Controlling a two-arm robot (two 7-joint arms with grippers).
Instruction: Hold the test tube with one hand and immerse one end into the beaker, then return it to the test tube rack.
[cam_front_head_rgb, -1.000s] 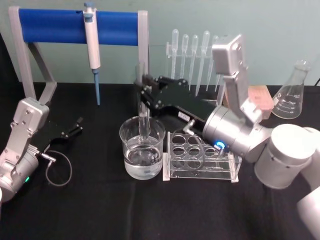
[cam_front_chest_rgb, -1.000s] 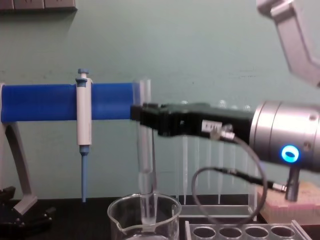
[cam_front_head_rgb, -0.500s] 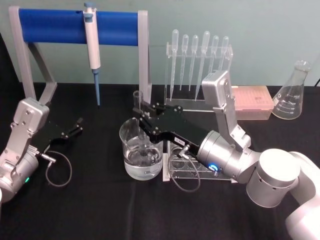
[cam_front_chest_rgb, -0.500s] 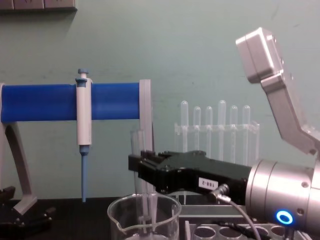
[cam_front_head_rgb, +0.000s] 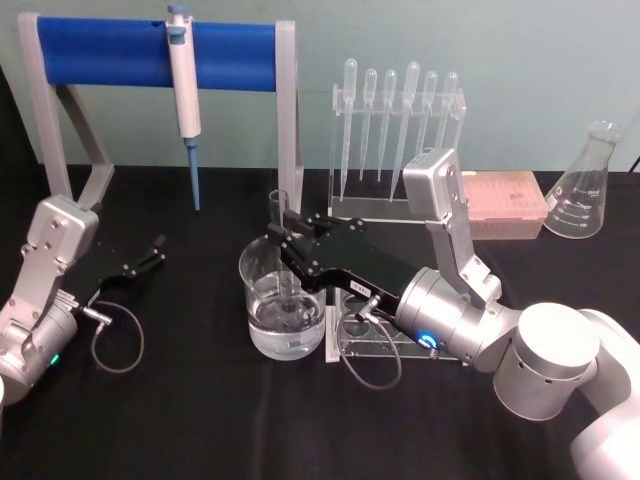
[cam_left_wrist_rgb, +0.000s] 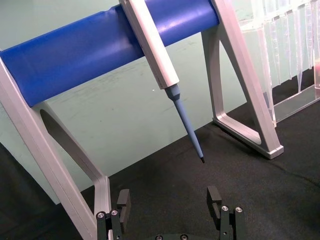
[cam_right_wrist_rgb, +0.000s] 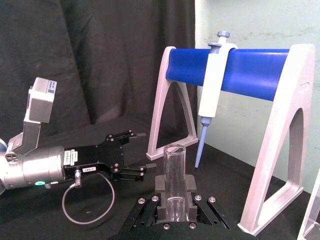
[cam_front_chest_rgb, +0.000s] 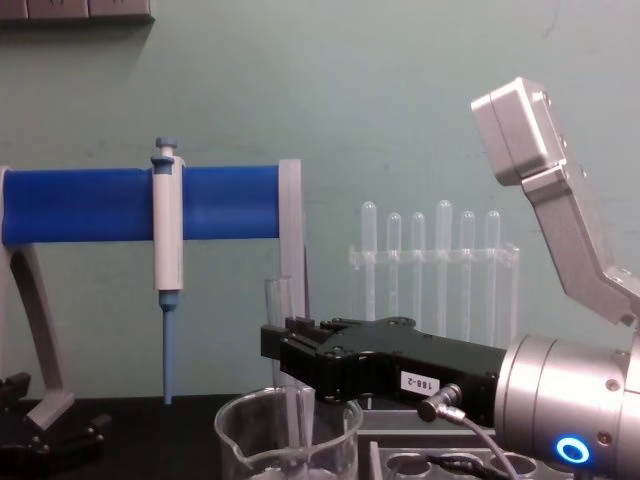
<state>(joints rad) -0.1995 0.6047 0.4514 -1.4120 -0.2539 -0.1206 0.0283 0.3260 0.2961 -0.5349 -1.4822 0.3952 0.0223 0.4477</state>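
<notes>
Grips one test tube (cam_front_head_rgb: 278, 212) in the right hand (cam_front_head_rgb: 284, 232), black fingers clamped on the glass a little below the open rimmed top. Holds it upright: long, clear, thicker than the pipettes, rounded end down inside the beaker (cam_front_head_rgb: 252, 285) near the middle of the table (cam_front_head_rgb: 200, 420). Cannot tell tip-to-liquid contact for sure. Finds the beaker wide, clear and spouted, with clear liquid in its lower part. Reads what looks like "188-2" on the small white label (cam_front_chest_rgb: 417, 381) on the right hand's side. Makes out printed graduation marks on the flask (cam_front_head_rgb: 583, 190) at the table's far right corner, too small to read. Rests the left hand (cam_front_head_rgb: 155, 250) low near the table's left edge, fingers spread apart around nothing. Counts one test tube, one beaker and one test tube rack (cam_front_head_rgb: 335, 335) just right of the beaker, partly under the right arm. Counts also one blue-barred stand (cam_front_head_rgb: 110, 52) along the far edge at the left, with one white-and-blue pipettor (cam_front_head_rgb: 183, 80) hanging from it. Counts six bulb-topped plastic pipettes (cam_front_head_rgb: 411, 110) upright in a clear holder (cam_front_head_rgb: 365, 208) at the middle of the far edge, and one pink box (cam_front_head_rgb: 510, 205) beside it.
</notes>
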